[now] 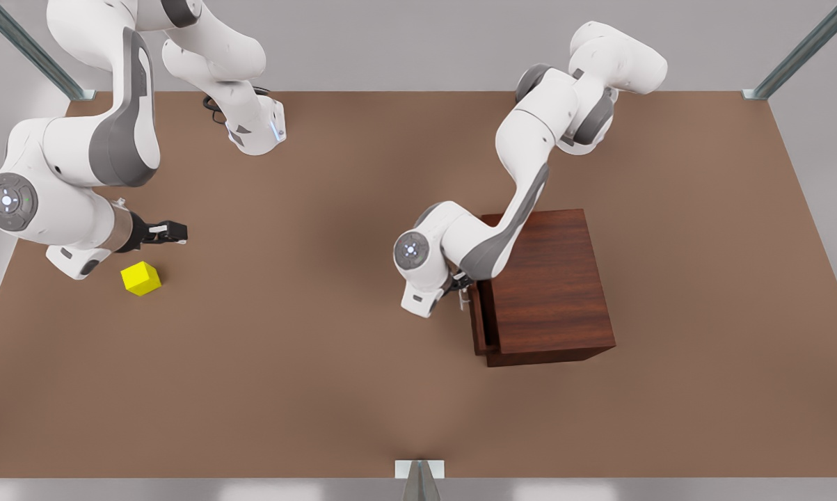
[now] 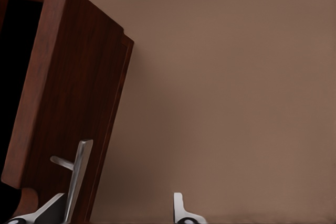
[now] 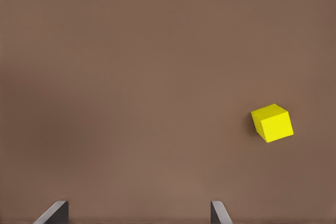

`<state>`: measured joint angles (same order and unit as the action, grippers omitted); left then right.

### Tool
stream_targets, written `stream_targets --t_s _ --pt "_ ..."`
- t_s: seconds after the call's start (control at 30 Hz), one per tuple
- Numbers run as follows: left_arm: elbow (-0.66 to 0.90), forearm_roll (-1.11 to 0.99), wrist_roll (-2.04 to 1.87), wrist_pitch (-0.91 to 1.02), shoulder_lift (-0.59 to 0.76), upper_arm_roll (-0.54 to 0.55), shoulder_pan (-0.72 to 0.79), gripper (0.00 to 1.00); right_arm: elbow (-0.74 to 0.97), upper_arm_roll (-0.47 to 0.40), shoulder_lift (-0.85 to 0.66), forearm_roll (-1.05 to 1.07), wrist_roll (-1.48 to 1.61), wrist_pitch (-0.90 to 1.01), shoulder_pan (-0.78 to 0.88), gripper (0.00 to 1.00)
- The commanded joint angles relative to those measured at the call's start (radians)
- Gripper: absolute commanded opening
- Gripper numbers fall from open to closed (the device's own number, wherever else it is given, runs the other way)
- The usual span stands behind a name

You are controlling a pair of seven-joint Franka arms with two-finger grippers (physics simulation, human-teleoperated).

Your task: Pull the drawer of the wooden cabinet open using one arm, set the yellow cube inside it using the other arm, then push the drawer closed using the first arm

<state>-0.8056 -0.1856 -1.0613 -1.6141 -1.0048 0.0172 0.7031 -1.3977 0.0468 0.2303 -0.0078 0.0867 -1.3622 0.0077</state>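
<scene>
The drawer point(image 1: 483, 313) sits in the wooden cabinet point(image 1: 554, 285) over on the front view's right, and it's only cracked open a little, with the front panel standing just proud of the cabinet body. The silver bar handle point(image 2: 77, 177) runs along that front panel. The left pincer point(image 1: 462, 289) is right at it, one finger point(image 2: 47, 209) tucked up against the bar and the other finger point(image 2: 180, 209) out in free air, so the jaws are spread wide with the handle between them and not clamped on it as far as I can see. I'd say the pull is barely started. The drawer has to slide out toward the front view's left, straight away from the cabinet, so the pincer needs to haul along that line, square to the bar.

The yellow cube point(image 1: 140, 278) is on the desk point(image 1: 321, 390) way over on the front view's left, well apart from the cabinet. The right pincer point(image 1: 174, 232) hovers near it with its jaws apart and nothing in them. In the front view the cube lies just below and a bit left of the fingertips, so that arm is clearly the nearer one for the pickup. It's waiting for now.
</scene>
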Motion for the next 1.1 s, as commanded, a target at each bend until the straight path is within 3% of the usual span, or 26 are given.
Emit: stream_targets --t_s 0.0,0.2,0.63,0.73,0.8,0.93,1.07 --pt "-0.001 0.002 -0.022 -0.004 0.002 0.003 0.009 1.0 0.0 0.001 0.0 0.002 0.001 0.008 0.0 1.0" --pt "0.0 0.0 -0.023 0.065 0.005 0.0 0.032 1.0 0.0 0.001 0.0 0.003 0.001 0.008 0.0 1.0" --pt "0.023 0.002 -0.022 -0.093 -0.008 -0.002 0.038 1.0 0.012 -0.001 0.0 0.002 0.01 -0.002 -0.011 1.0" --pt "0.023 0.0 -0.023 -0.107 -0.009 -0.002 0.039 1.0 0.032 -0.018 0.061 -0.061 0.386 -0.083 -0.045 1.0" --pt "0.023 0.002 -0.025 -0.096 -0.009 0.001 0.042 1.0 0.091 -0.081 0.191 -0.06 0.611 -0.129 -0.114 1.0" --pt "0.023 0.002 -0.04 -0.087 -0.008 0.0 0.067 1.0 0.08 -0.127 0.353 -0.096 0.852 -0.305 -0.216 1.0" --pt "0.023 0.002 -0.04 -0.098 -0.009 0.0 0.069 1.0 -0.095 -0.124 0.316 -0.12 0.923 -0.446 -0.235 1.0"
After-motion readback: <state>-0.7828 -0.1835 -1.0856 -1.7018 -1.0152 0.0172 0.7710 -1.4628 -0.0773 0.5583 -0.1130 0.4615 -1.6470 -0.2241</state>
